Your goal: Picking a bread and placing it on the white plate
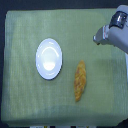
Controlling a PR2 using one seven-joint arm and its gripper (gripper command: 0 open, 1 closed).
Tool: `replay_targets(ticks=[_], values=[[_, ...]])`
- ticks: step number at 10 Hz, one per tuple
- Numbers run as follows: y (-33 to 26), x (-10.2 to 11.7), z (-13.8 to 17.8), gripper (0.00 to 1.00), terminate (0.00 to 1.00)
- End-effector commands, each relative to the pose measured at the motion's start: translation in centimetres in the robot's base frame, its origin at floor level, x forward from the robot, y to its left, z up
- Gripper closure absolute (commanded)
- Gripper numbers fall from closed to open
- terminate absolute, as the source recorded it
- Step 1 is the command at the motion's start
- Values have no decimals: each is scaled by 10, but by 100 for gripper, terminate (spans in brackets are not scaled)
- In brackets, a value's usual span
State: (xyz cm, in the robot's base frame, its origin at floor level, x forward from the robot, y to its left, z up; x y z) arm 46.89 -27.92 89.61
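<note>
Bread, the long golden-orange twisted pastry point(80, 80), is seen lying beside the round glossy white plate point(49, 58); the gripper point(98, 36) is held apart, its state unreadable.

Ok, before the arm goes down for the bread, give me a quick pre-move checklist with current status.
1. Bread free to pick: ok, lying alone on the green cloth, nothing touching it.
2. White plate empty: ok, nothing on it.
3. Bread apart from plate: ok, a clear gap, bread toward the exterior view's right.
4. Claw above bread: not ok, it sits near the upper right, well off the bread.
5. Claw open: cannot tell, too blurred.
6. Claw empty: ok, nothing visibly held.
</note>
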Motion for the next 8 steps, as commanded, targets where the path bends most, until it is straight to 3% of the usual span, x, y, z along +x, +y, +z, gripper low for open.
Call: replay_targets(ticks=[1, 8], values=[[29, -23, -39, 0, 0], [90, -64, -86, 0, 0]])
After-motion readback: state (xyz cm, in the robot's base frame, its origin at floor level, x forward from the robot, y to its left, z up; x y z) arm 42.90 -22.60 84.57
